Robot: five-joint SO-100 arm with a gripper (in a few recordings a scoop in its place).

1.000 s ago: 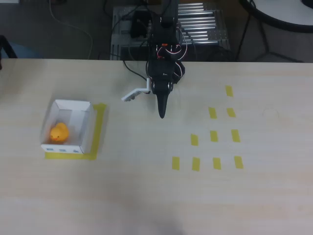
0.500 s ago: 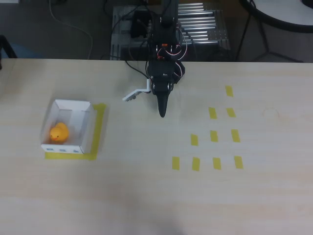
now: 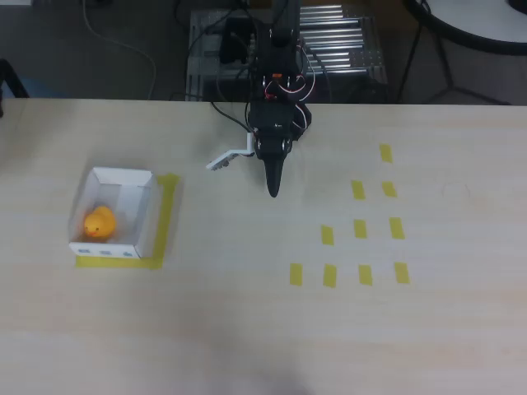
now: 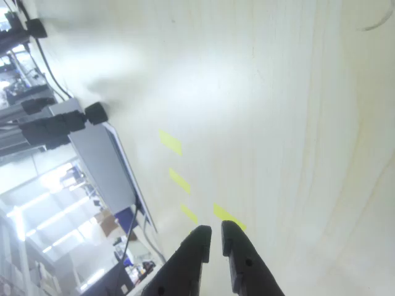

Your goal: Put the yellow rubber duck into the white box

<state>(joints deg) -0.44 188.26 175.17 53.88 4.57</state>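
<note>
Claw [image 3: 272, 191] closed, empty; duck [image 3: 100, 222] inside box [image 3: 146, 216]

Even, fairly bright light falls from above on the pale wooden tabletop [image 3: 247, 313] in the overhead view, and the picture is soft and slightly grainy. The black two-finger gripper [image 3: 272, 188] throws only a faint shadow just beside its tip. Beyond the table's far edge, behind the arm, the floor is dim. In the wrist view a broad white glare washes out the tabletop ahead of the dark fingers [image 4: 197, 246]. The background left of them is blown out, tilted and blurred.
</note>
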